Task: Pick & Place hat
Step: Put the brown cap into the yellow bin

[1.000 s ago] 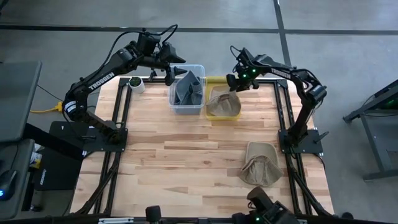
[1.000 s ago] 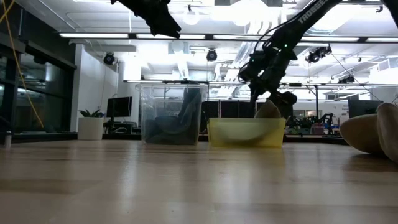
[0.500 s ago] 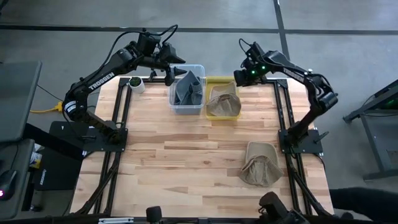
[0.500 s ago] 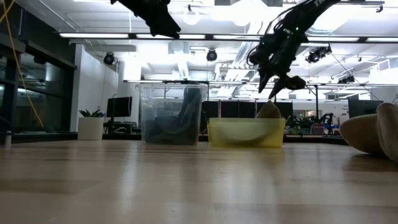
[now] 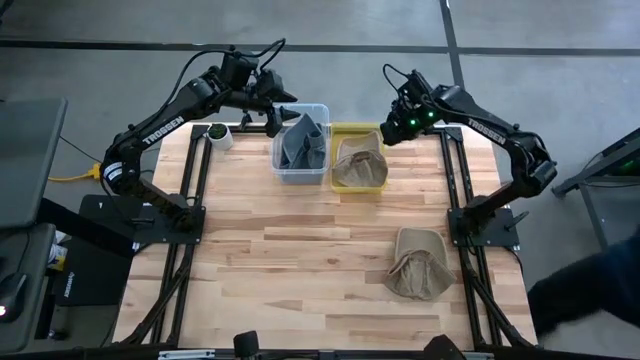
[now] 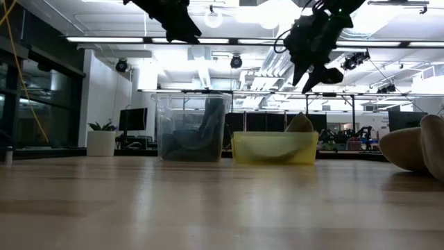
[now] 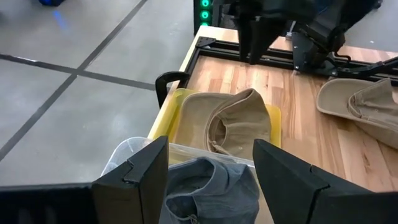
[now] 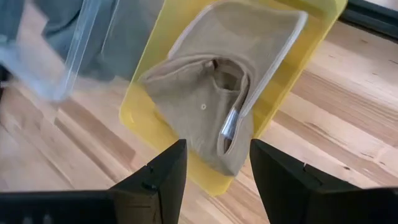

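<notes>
- Tan hat [image 5: 358,160] sits crumpled in the yellow bin [image 5: 340,131] at the far table edge; soft canvas, brim folded up, stitched rim visible in the right wrist view [image 8: 217,106]. Crown pokes above the bin wall in the low view [image 6: 300,123].
- Yellow bin = translucent plastic, rectangular, low walls. Touching it on the left: clear bin [image 5: 301,145], taller, holding a bundled grey-blue hat [image 5: 304,140], denim-like cloth.
- 2nd tan hat [image 5: 420,262] lies loose on the table nr the right front corner, well apart from the bins, floppy, brim splayed.
- Right gripper [image 5: 388,131] up in the air just beside the yellow bin's far right corner, fingers spread, nothing in them; clear of the hat, well above the bin rim in the low view [image 6: 313,72].
- Left gripper [image 5: 283,112] hangs over the far left of the clear bin, fingers apart, empty.
- Table [image 5: 300,250] = light wood butcher-block planks, black frame rails along both sides. Mid + front of the top is open room; the bins crowd the far edge only.
- Small white pot w/ green plant [image 5: 218,134] at the far left corner, near the left arm.
</notes>
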Controlling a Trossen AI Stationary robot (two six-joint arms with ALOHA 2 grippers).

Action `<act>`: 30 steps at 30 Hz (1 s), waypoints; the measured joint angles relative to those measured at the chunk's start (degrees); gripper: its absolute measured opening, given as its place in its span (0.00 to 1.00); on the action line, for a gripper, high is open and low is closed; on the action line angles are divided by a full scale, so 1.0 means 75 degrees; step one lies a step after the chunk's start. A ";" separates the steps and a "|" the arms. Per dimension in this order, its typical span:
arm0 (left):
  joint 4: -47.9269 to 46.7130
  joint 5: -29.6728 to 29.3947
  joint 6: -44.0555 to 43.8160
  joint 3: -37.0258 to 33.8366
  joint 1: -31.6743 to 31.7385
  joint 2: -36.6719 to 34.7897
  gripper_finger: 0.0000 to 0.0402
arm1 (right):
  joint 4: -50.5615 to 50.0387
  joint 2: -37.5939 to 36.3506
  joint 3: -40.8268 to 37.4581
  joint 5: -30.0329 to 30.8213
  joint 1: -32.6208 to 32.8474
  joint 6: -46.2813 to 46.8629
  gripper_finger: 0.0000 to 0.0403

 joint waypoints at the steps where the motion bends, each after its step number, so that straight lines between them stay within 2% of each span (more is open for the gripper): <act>1: 0.0000 0.0018 -0.0004 0.0000 0.0000 0.0000 0.52 | -0.0076 -0.0048 0.0000 -0.0002 0.0073 -0.0112 0.42; 12: 0.0004 0.0113 -0.0608 0.0000 -0.0110 0.0000 0.52 | -0.1135 -0.0712 0.0000 0.0047 0.0896 -0.1175 0.43; 16: 0.0004 -0.0096 -0.0563 0.0000 -0.0550 0.0000 0.52 | -0.1774 -0.0946 0.0000 0.0395 0.1326 -0.1422 0.43; 21: 0.0036 -0.0877 -0.0459 0.0000 -0.1375 0.0044 0.52 | -0.2611 -0.1155 -0.0007 0.0963 0.1822 -0.1563 0.43; 25: 0.0046 -0.1154 -0.0726 -0.0006 -0.1937 0.0232 0.52 | -0.2786 -0.1474 -0.0362 0.1316 0.2177 -0.1039 0.43; 30: 0.0061 -0.1356 -0.1234 -0.0003 -0.2539 0.0426 0.52 | -0.2775 -0.2173 -0.1437 0.1311 0.2647 0.0214 0.43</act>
